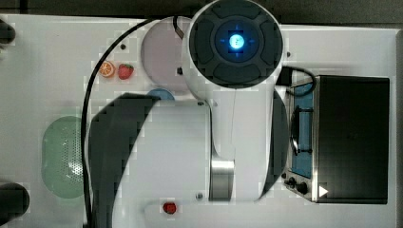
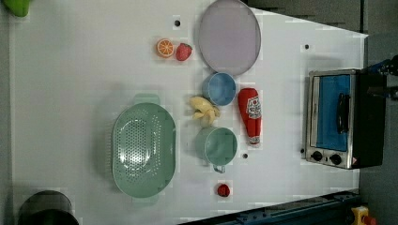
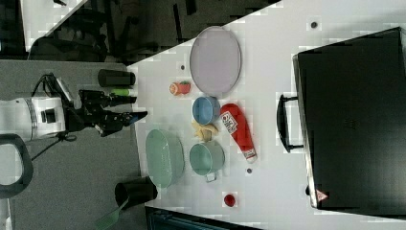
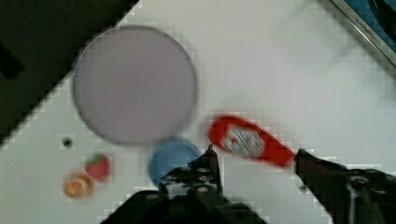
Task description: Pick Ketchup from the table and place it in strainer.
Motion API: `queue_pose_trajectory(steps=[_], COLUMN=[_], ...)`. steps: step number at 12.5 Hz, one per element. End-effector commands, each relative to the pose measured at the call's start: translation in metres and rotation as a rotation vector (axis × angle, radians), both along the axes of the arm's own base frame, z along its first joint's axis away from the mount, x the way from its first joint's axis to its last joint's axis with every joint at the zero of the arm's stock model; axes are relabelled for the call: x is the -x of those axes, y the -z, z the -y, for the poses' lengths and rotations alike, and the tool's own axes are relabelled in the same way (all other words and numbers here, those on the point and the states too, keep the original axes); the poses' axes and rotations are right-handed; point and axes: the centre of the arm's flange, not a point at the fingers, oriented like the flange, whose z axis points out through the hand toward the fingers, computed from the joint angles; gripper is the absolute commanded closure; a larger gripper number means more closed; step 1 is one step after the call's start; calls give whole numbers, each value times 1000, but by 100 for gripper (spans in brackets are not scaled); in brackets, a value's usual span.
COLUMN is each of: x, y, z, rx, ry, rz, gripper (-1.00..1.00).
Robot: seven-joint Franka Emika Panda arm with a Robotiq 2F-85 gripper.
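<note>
The gripper (image 4: 254, 158) hung above the table (image 4: 280, 70) with its two fingers (image 4: 208, 163) spread wide and nothing between them. In the wrist view the Ketchup (image 4: 250, 141) lay on the table below, its lower end falling between the two fingertips as pictured. In the right view the gripper (image 3: 131, 108) was off the table's edge at the right view's left, well apart from the bottle.

The Ketchup (image 2: 250, 115) lay flat on its side. In the left view its long axis ran nearly straight up and down the picture, the broad red end toward the blue cup (image 2: 219, 88) and the purple plate (image 2: 229, 36), the narrow white ribbed end pointing toward the left view's bottom, just past the green cup (image 2: 217, 146). In the right view the Ketchup (image 3: 238, 125) slanted a little, the white tip toward the right view's lower right.

It lay just beside the blue cup, between the cups and the toaster oven (image 2: 339, 118). A yellow banana (image 2: 204, 110) sat between the two cups. The strainer (image 2: 143, 150) stood on the far side of the cups from the bottle, well apart from it, holding nothing. A small round red object (image 2: 223, 190) lay near the green cup's handle, and an orange slice (image 2: 165, 48) and a strawberry (image 2: 183, 51) sat beside the plate.
</note>
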Motion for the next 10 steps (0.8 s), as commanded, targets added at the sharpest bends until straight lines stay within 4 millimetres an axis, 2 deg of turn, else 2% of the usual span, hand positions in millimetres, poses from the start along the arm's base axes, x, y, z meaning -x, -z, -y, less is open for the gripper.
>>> queue_pose_trajectory(steps=[1,3,7,10], x=[89,87,70,52], y=[-28,-19,30,76], z=[24,22,12,8], rx=[-6,-7,-10,-21], ry=[82,70,-54,-326], rz=[-93,-106,-140,-121], gripper=[-59,-100,-100,-100])
